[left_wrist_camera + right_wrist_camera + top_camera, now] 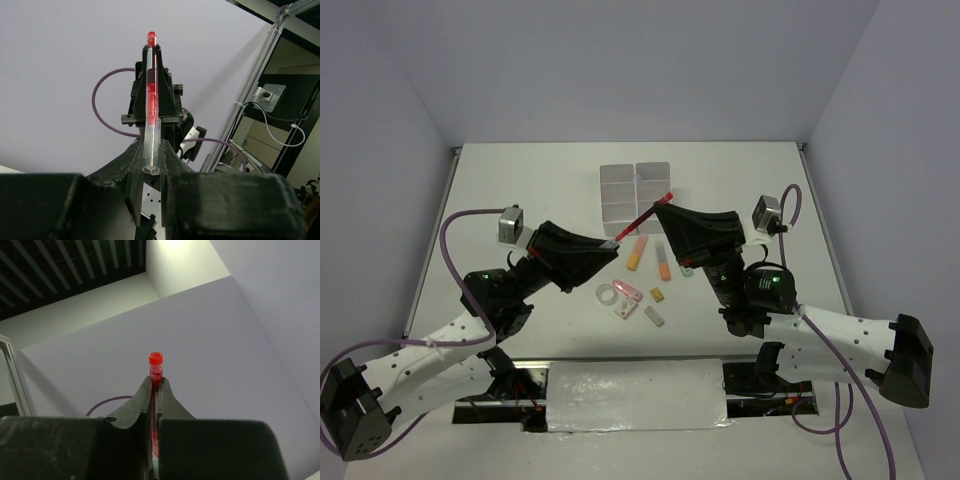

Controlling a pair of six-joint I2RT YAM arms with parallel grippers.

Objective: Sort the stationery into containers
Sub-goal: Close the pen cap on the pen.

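Note:
A thin red pen (644, 216) hangs slanted above the table, just in front of the containers (635, 188), a block of small white open boxes. My left gripper (613, 243) is shut on its clear lower end (151, 150). My right gripper (663, 205) is shut on its upper end, and the red tip (155, 360) sticks out past the fingertips. Below the pen lie an orange highlighter (638, 252), a peach highlighter (663, 263), a green one (686, 269) partly under the right gripper, a clear tape ring (609, 294) and a pink eraser (629, 293).
A white eraser (654, 317), a small yellow piece (658, 294) and another white piece (625, 310) lie near the front. A white cloth (635, 395) covers the near edge between the arm bases. Walls close in the table on three sides.

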